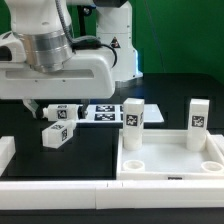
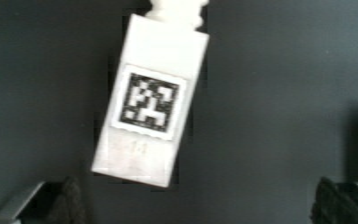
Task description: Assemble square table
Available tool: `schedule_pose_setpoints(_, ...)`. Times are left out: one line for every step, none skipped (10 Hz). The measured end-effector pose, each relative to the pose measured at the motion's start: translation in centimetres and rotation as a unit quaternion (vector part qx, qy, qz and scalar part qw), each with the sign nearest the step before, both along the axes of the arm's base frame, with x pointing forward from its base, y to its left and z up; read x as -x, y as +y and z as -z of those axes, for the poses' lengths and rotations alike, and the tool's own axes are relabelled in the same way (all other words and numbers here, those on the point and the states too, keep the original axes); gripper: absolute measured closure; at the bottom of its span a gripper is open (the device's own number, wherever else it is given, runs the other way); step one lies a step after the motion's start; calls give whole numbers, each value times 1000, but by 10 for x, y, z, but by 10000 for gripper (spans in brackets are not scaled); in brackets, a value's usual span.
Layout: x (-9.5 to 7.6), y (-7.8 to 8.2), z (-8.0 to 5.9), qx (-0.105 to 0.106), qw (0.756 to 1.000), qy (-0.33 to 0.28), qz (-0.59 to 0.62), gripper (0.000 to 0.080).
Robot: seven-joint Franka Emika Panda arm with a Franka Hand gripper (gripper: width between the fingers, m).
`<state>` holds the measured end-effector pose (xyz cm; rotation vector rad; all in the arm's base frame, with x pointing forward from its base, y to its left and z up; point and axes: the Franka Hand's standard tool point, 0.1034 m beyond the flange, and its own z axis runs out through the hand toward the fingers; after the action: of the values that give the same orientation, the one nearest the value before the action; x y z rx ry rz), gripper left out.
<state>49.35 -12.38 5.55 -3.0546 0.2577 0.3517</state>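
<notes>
The square table slab (image 1: 170,165), white with a raised rim and round corner sockets, lies at the exterior view's right. Two tagged white legs stand upright at its back corners (image 1: 133,120) (image 1: 198,120). Two more legs lie on the dark table to the exterior view's left, one (image 1: 57,136) nearer the front and one (image 1: 66,112) behind it. My gripper (image 1: 42,108) hangs low over them, in plain view under the arm. In the wrist view one lying leg (image 2: 149,100) shows its tag, just beyond my open gripper (image 2: 202,205). The dark fingertips (image 2: 48,202) hold nothing.
The marker board (image 1: 105,110) lies flat behind the loose legs. A long white bar (image 1: 60,190) runs along the front edge, and another white block (image 1: 6,152) sits at the exterior view's far left. The arm's white body (image 1: 60,55) fills the upper left.
</notes>
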Motion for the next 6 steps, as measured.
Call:
schedule_pose_setpoints(0,1,0,-2,1000,0,2,151)
schedule_pose_setpoints(3,2,0,-7,1000,13,-1,151)
schedule_pose_setpoints(5,-2,1,-14,999,38,18,151)
schedule_pose_setpoints(4,-6,0,-16,997,63,43,151)
schedule_pose_setpoints(10,-1,-3,-24,988,134,76,151)
schedule_pose_setpoints(3,0,-5,-47,980,176,84,151)
